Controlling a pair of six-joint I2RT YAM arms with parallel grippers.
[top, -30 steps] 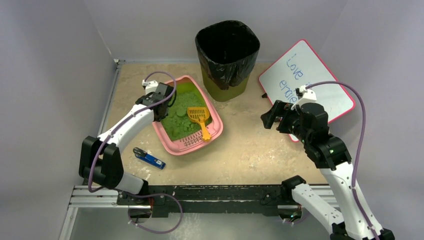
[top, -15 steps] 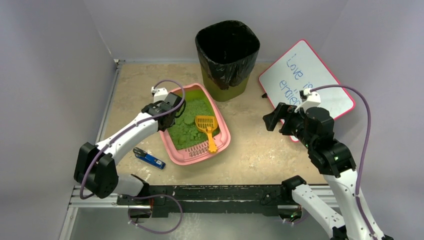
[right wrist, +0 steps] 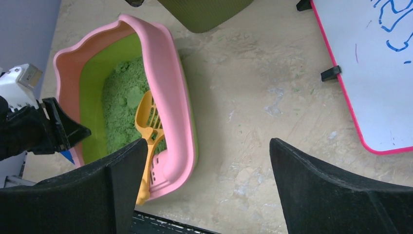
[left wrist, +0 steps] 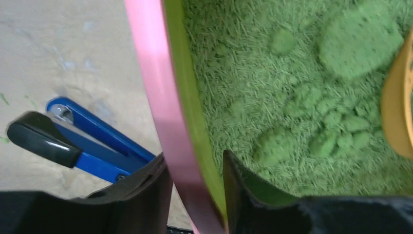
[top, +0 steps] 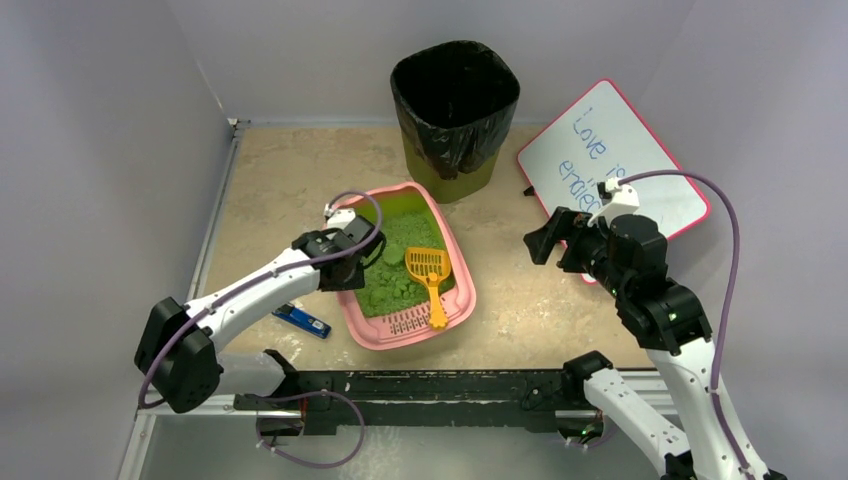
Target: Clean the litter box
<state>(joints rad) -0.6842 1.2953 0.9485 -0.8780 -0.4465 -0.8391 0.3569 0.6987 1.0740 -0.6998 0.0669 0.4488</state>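
Observation:
The pink litter box (top: pixel 463 282) holds green litter (top: pixel 392 262) and an orange scoop (top: pixel 428 270) whose handle rests on the slotted near end. My left gripper (top: pixel 350 262) is at the box's left wall. In the left wrist view its jaws (left wrist: pixel 195 195) straddle the pink rim (left wrist: pixel 156 87), one finger outside and one over the litter (left wrist: pixel 272 87), slightly open with floor showing beside the rim. My right gripper (top: pixel 545 240) hovers wide open and empty right of the box, over bare floor (right wrist: pixel 207 190); that view also shows the box (right wrist: pixel 168 73) and scoop (right wrist: pixel 148 124).
An olive bin (top: pixel 455 110) with a black bag stands behind the box. A pink-framed whiteboard (top: pixel 620 150) leans at the back right. A blue-and-black tool (top: pixel 300 320) lies on the floor just left of the box, close to my left fingers (left wrist: pixel 97 141).
My left arm has dragged the litter box toward the near right, scoop riding along. Its jaws, shut on the rim before, have loosened. The right arm barely moved.

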